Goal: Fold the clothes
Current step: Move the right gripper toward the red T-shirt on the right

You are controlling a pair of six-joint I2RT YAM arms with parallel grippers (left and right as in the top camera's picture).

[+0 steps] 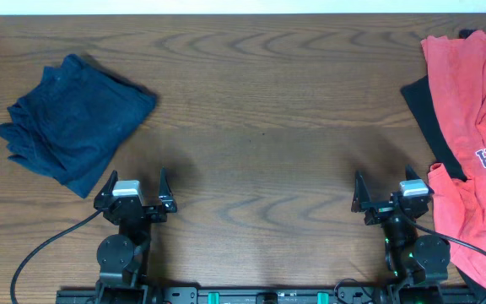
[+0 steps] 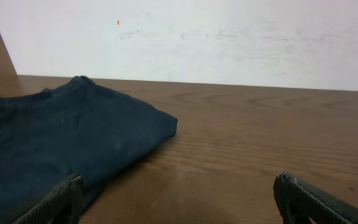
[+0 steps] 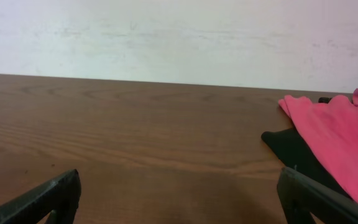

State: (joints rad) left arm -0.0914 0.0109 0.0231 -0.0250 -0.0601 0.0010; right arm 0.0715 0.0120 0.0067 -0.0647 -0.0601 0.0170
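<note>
A coral-red T-shirt [image 1: 471,127] with navy-and-white lettering lies crumpled at the table's right edge, over a black garment [image 1: 429,118]. Both show in the right wrist view, the red [image 3: 340,134] over the black [image 3: 294,152]. A dark navy garment [image 1: 74,122] lies folded at the left, also in the left wrist view [image 2: 48,143]. My left gripper [image 1: 135,187] is open and empty near the front edge, just right of the navy garment's corner; its fingers [image 2: 179,202] frame bare wood. My right gripper [image 1: 386,189] is open and empty, just left of the red shirt; its fingers [image 3: 179,199] frame bare wood.
The wooden table [image 1: 268,110] spans the whole view, with a white wall [image 3: 179,37] behind its far edge. Both arm bases and their cables sit at the front edge.
</note>
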